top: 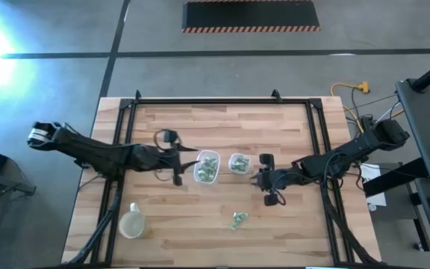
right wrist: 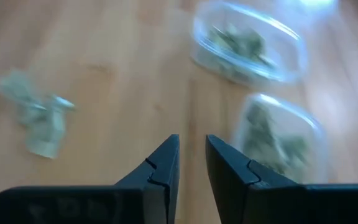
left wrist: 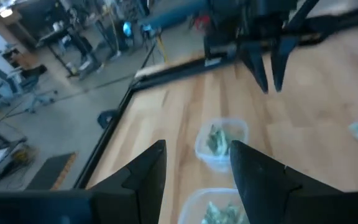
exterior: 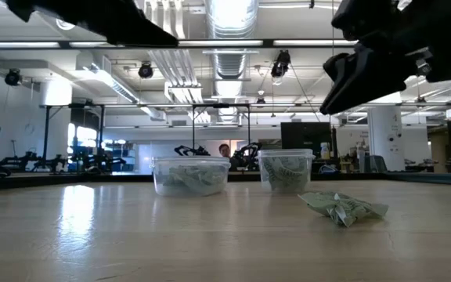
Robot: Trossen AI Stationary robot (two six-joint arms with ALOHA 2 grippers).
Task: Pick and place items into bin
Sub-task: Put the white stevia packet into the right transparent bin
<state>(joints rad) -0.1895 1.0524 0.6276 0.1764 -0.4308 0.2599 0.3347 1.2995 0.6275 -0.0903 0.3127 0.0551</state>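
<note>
Pale wooden worktop [top: 200, 224] inside a black frame carries two clear containers [top: 207, 168] side by side at its middle, both holding pale-green and white items [top: 238, 162]. A loose clump of the items [top: 239, 220] lies nearer the front edge, right of centre; its long axis runs slantwise to that edge. A pale mug with a handle sits by the front left corner, seen only from overhead. The left gripper [top: 178, 166] hangs just left of the containers, fingers [left wrist: 145, 174] spread, nothing between them. The right gripper [top: 266, 179] hangs just right of them, fingers [right wrist: 160, 171] narrowly parted and empty. Only the low view shows a person in the room behind.
</note>
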